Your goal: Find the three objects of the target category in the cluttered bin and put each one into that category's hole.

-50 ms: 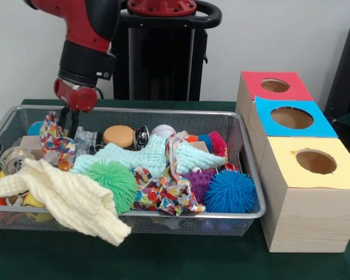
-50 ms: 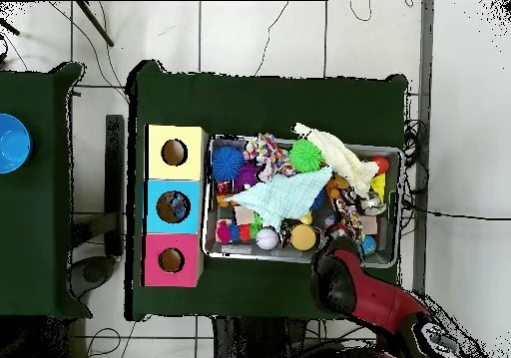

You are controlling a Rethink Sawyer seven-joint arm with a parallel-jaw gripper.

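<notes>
My tool (image 1: 69,123) hangs with its two thin fingers slightly apart, holding nothing, in the far left corner of the wire bin (image 1: 252,175) on the green worktop (image 1: 163,256). Below it lies a patterned rag (image 1: 55,140); a teal cloth (image 1: 146,156) stretches left-right over the clutter, with a cream cloth (image 1: 70,198) draped over the near rim. Three spiky balls, green (image 1: 114,184), purple (image 1: 199,182) and blue (image 1: 230,191), sit near the front, and three holed boxes, red (image 1: 274,87), blue (image 1: 291,119) and yellow (image 1: 312,192), stand right of the bin.

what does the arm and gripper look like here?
Arm: glossy red shell over black joint sections, rounded and bulky. Wrist ends in a black collar above a red block. Gripper: two thin dark jaws hanging from that block. A cable and small markings visible. Overhead shows the same red-and-black arm.
</notes>
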